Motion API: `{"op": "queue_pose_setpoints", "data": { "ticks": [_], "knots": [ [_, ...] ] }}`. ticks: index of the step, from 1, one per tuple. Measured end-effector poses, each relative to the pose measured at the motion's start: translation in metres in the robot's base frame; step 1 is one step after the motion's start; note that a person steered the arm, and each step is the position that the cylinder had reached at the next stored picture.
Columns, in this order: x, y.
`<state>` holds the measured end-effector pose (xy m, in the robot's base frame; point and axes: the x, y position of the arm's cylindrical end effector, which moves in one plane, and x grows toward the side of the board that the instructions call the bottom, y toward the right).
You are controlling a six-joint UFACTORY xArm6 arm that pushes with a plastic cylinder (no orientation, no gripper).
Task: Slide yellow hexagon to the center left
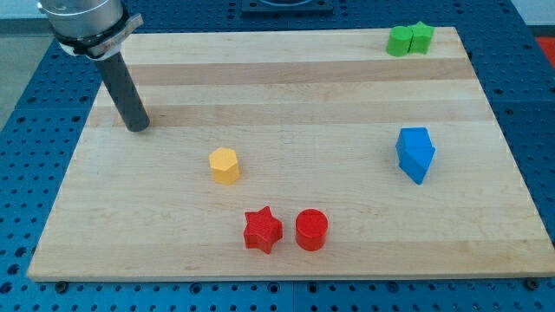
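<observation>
No pincer on rig, so state cannot tell. My tip (137, 126) upper left on bench (286, 251), apart from yellow hexagon (224, 165). Push not begun; hexagon near middle.

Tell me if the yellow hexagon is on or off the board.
On. The yellow hexagon sits flat on the board, well inside its edges, apart from my tip.

Yellow hexagon (224, 165), upright, mid-board, slightly left of ctr
</observation>
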<state>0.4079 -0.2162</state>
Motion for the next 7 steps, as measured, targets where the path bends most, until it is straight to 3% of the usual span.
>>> {"op": "queue_pose_setpoints", "data": {
  "ticks": [3, 5, 7],
  "knots": [
    [0.024, 0.163],
    [0.082, 0.183],
    [0.085, 0.134]
  ]
}}
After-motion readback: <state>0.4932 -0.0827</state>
